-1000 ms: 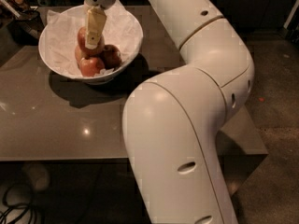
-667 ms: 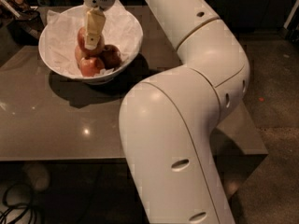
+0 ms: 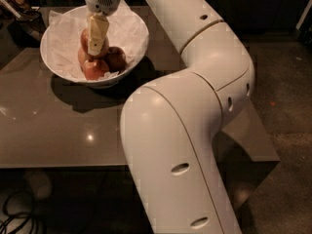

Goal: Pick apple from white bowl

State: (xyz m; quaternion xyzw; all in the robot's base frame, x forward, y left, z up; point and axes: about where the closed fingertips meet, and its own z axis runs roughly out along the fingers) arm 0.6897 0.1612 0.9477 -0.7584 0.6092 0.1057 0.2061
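The white bowl point(image 3: 58, 38), lined with crumpled white paper, stands at the table's far left. It holds several red apples. The apple point(image 3: 85, 38), a tallish red-orange one, sits highest in the pile, partly hidden behind my gripper. My gripper point(image 3: 96, 50) hangs at a tilt from the wrist into the bowl's middle, right against that apple and above the smaller ones. A smaller apple lies in front point(image 3: 95, 69) and a darker one to the right point(image 3: 117, 58).
The bowl rests on a glossy brown table point(image 3: 44, 126) with its front edge near me. My large white arm point(image 3: 195, 82) covers the table's right half. Dark clutter point(image 3: 19, 9) lies beyond the far left corner, and cables point(image 3: 14, 213) lie on the floor.
The arm's big near link has shifted slightly to the left. The gripper stays down in the bowl among the apples.
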